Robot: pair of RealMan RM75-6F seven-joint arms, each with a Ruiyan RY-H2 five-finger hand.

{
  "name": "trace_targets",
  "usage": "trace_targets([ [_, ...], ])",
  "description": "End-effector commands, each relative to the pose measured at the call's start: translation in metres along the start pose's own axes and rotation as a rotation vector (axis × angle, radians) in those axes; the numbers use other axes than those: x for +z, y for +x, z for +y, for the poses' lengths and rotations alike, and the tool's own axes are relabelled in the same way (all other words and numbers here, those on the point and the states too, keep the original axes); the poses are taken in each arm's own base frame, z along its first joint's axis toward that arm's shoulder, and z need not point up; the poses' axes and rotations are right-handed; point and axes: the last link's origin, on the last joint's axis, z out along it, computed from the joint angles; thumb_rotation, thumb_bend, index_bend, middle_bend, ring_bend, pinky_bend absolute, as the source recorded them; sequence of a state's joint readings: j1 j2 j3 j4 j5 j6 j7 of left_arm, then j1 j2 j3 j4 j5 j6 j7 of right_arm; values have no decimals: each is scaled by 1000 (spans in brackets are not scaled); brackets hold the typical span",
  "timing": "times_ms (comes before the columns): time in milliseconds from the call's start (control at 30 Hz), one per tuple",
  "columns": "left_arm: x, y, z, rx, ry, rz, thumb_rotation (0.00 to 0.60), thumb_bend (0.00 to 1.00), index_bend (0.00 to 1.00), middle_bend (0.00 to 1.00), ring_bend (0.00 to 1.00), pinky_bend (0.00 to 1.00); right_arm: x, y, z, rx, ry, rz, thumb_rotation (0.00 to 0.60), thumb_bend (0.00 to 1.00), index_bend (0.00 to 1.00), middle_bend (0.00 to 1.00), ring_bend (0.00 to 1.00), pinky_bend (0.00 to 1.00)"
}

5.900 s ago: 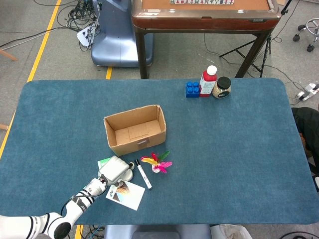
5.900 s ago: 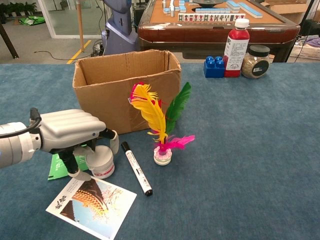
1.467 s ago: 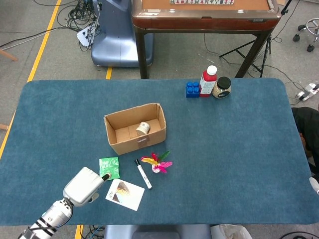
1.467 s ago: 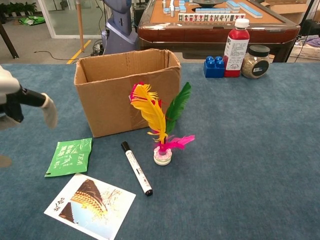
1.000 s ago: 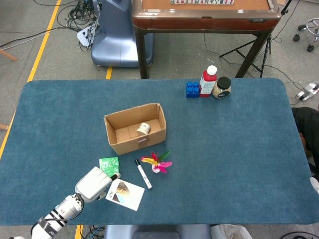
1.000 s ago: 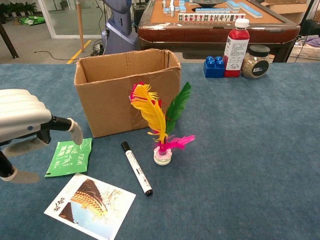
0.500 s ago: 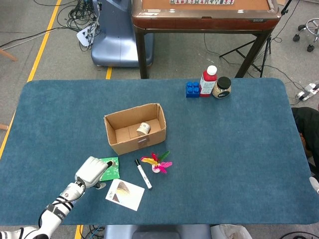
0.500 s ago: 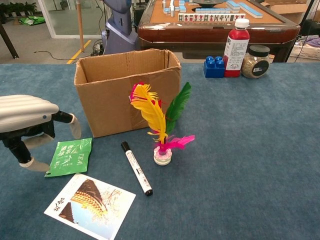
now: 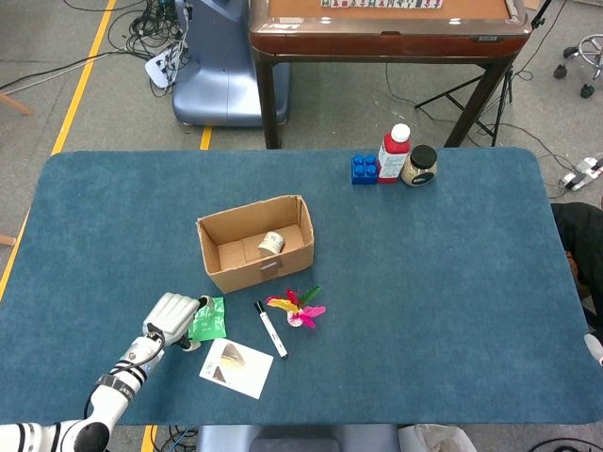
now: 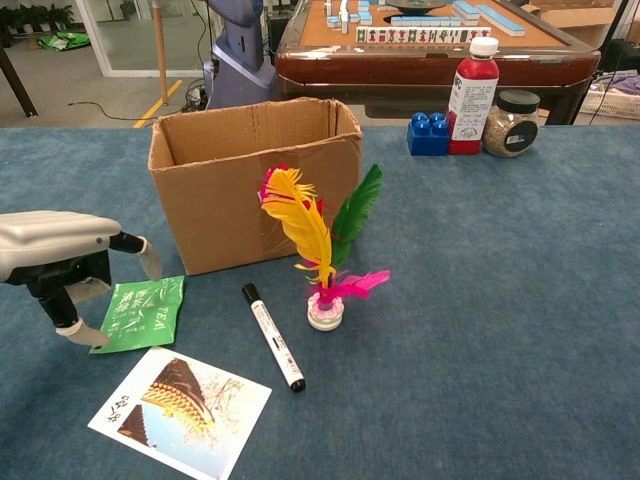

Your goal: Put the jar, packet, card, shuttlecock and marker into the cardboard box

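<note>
The left hand [image 10: 62, 262] hovers palm-down at the glossy green packet's [image 10: 143, 312] left edge, fingers spread, gripping nothing. That flat packet lies on the felt-like blue tabletop [image 10: 500, 300] before the corrugated cardboard box [image 10: 255, 180].

A blue felt-covered table [image 9: 452, 311] fills the frame. Near centre-left sits an open brown cardboard box [image 9: 256, 244]. Below it lie a green packet [image 9: 208, 318], black-capped white marker [image 9: 272, 329], feathered shuttlecock [image 9: 297, 309] and picture card [image 9: 236, 367]. At upper right stand blue bricks [image 9: 364, 169], a red bottle [image 9: 394, 153] and a black-lidded jar [image 9: 420, 167].
</note>
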State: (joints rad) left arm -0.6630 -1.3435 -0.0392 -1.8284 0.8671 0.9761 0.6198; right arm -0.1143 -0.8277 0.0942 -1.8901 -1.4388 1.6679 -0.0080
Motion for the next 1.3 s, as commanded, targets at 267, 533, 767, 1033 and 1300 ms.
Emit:
trace_targets([
  [267, 9, -8, 4, -18, 29, -37, 600, 129, 189, 917, 919, 1000, 0, 1, 1, 3, -1, 3, 600, 191, 257, 351, 262, 392],
  [533, 15, -14, 1, -23, 54, -41, 600, 129, 116, 923, 925, 1000, 0, 1, 1, 2, -1, 1, 600, 190, 257, 351, 262, 392],
  [767, 18, -18, -2, -22, 73, -58, 600, 129, 117, 925, 928, 1000, 0, 0, 1, 2, -1, -1, 600, 191, 257, 351, 262, 392],
  [1033, 21, -20, -4, -29, 91, -78, 600, 129, 188, 933, 929, 1000, 0, 0, 1, 3, -2, -1, 600, 191, 257, 351, 262, 392],
  [1300, 22, -23, -7, -29, 100, -89, 600, 129, 219, 933, 929, 1000, 0, 1, 1, 4, -2, 0, 600, 191, 257, 351, 262, 392],
])
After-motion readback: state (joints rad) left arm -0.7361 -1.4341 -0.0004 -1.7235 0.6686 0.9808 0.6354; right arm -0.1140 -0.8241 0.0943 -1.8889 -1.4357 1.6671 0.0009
